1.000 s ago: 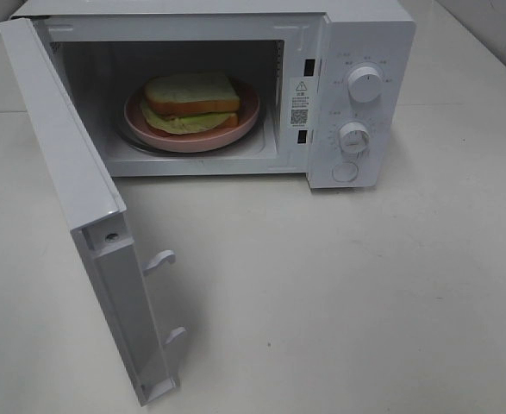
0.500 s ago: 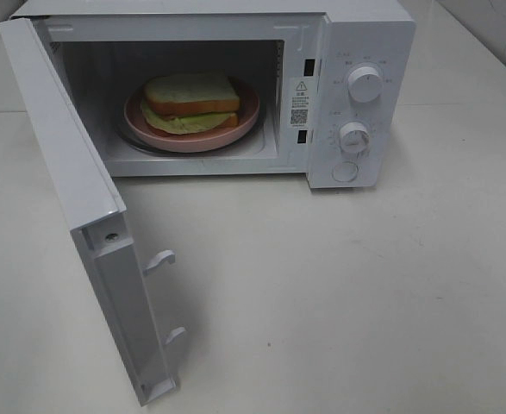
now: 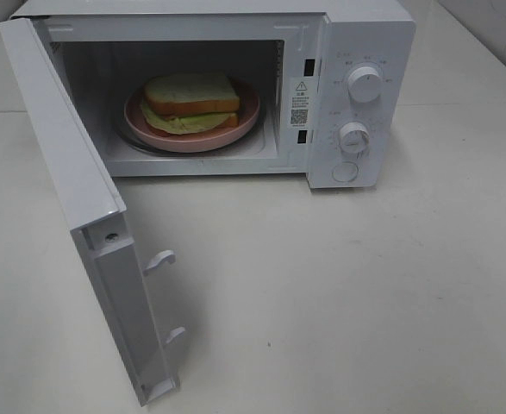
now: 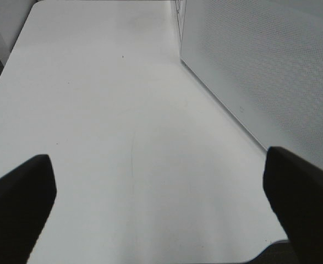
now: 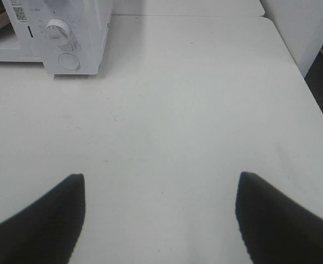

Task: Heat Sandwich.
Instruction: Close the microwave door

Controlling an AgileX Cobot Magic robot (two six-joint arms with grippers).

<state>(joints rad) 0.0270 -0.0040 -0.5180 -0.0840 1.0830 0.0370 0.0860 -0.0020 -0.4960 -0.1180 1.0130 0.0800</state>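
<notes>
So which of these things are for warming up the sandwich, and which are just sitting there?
For the job: the sandwich, the pink plate under it, the microwave, its open door, the upper knob, the lower knob, the left claw and right claw, both open and empty.
Just there: the table, the warning sticker on the microwave's front.

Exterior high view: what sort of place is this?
Probably a staged test bench, not a real kitchen: a white microwave stands door open on a plain white table, with a sandwich on a pink plate inside.
</notes>
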